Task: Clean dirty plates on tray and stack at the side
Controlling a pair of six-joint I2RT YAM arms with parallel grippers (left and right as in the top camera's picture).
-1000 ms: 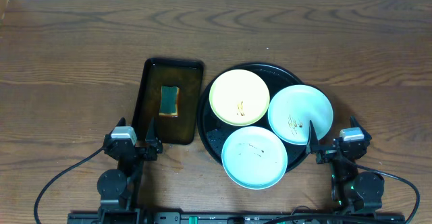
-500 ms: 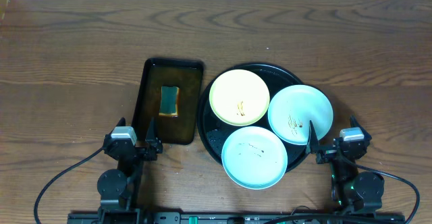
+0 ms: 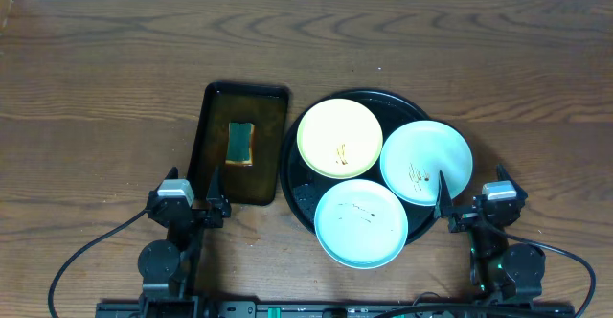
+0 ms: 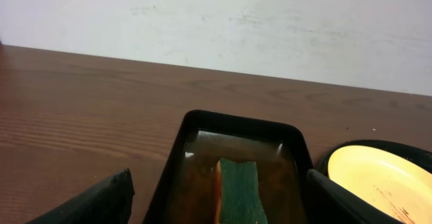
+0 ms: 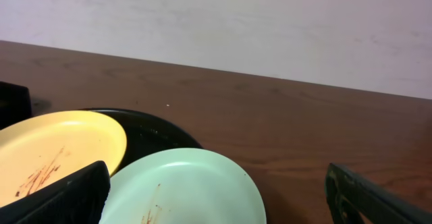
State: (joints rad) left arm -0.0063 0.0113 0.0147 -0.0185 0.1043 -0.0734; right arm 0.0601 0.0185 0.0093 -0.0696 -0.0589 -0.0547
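Note:
Three small plates lie on the round black tray (image 3: 305,199): a pale yellow plate (image 3: 337,134) at the back left, a mint plate (image 3: 431,153) at the right, a light blue plate (image 3: 361,222) at the front. All carry brown streaks. My left gripper (image 3: 192,203) is open and empty at the near end of the rectangular tray. My right gripper (image 3: 469,203) is open and empty beside the mint plate's near right edge. In the right wrist view the mint plate (image 5: 196,187) lies between my fingers (image 5: 216,200), with the yellow plate (image 5: 61,146) to the left.
A rectangular dark brownish tray (image 3: 215,179) stands left of the black tray and holds a green sponge (image 3: 240,142). The left wrist view shows this tray (image 4: 177,166) and sponge (image 4: 237,190) between my fingers (image 4: 216,200). A pale wall runs along the table's far edge.

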